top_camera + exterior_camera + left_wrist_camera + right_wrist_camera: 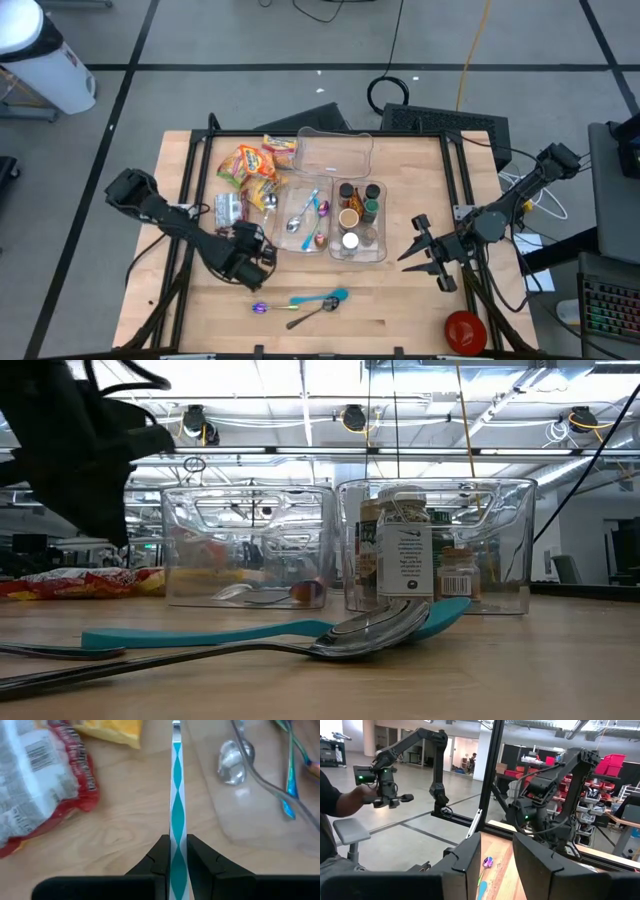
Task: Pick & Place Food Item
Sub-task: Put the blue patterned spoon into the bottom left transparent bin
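Two dark, matte, jointed arms end in a left hand and right hand with flat black fingers.

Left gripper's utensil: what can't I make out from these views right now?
- Thin teal-and-white utensil in the left gripper: left wrist view cuts off its far end; the high view has the gripper covering it.
- Jar labels in the clear bin: too small from above; low view shows one jar in front, which partly hides the rest.
- Right gripper: open, holding nothing.
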Controlling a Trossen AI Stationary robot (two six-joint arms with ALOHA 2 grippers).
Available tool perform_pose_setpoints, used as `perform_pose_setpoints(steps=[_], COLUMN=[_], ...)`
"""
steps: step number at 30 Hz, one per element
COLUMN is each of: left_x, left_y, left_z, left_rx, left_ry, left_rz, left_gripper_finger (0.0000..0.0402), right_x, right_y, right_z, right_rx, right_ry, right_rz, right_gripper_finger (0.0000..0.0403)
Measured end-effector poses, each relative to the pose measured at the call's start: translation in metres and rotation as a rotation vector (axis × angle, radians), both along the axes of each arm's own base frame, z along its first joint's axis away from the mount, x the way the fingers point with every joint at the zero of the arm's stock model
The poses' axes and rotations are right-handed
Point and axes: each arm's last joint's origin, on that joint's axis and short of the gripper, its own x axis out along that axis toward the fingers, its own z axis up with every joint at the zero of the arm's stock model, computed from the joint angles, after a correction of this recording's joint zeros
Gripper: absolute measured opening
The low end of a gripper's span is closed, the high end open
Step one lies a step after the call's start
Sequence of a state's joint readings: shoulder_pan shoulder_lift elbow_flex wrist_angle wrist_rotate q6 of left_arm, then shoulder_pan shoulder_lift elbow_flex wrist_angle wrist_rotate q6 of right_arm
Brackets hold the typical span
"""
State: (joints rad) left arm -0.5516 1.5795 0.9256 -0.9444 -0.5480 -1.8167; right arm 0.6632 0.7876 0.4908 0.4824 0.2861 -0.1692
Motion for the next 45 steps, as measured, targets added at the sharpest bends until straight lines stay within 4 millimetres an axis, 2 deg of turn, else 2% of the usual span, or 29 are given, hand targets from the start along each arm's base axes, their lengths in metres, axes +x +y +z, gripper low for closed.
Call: perform_pose_setpoints(steps=[7,18,21,28,34,45], left_x=[0.01,-0.008,-0.013,-0.013,0.007,0.059], left_y=[0.001,-0.005,-0.008,-0.018,-0.012,0.03], left_z=[0.0,0.004,0.013,0.049,0.069,0.083], left_rx=[-0.017,0.017,0.032,0.144,0.166,0.117], left_ry=[-0.028,0.026,-0.032,-0.245,-0.324,-0.436], left_rz=[-0.069,-0.047,-0.069,-0.173,-0.239,-0.312], left_gripper_finger=[0.004,0.004,0.004,0.004,0.004,0.0051], right_x=[0.0,0.0,0.0,0.0,0.0,0.0], right_y=[0.0,0.0,0.0,0.0,0.0,0.0], right_z=[0.0,0.0,0.0,0.0,0.0,0.0], right_rx=[0.0,0.0,0.0,0.0,0.0,0.0], right_ry=[0.0,0.001,0.0,0.0,0.0,0.0], right_rz=[-0.001,0.0,-0.001,0.0,-0.001,-0.001], right_gripper_finger=[0.0105,0.0105,0.0105,0.0105,0.0104,0.0105])
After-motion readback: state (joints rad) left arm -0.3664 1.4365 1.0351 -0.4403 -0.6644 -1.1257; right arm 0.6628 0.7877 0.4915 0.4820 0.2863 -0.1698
